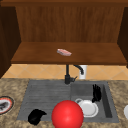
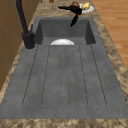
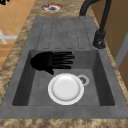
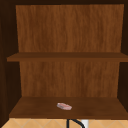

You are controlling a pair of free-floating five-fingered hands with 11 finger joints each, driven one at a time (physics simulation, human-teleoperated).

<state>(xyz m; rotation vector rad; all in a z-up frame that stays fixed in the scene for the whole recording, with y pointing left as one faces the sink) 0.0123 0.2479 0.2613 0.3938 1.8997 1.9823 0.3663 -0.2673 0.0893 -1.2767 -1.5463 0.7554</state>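
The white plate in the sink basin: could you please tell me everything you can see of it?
The plate is round, plain white and glossy, like glazed ceramic, with a shallow well and a broad raised rim. It looks clean and whole. It lies flat, face up, on the floor of the basin, beside the drain, whose edge it overlaps in the right side view. The right hand, fingers straight, hangs over the basin just off the plate's rim; it does not appear to touch it. In the front view a red ball covers the plate's left edge.
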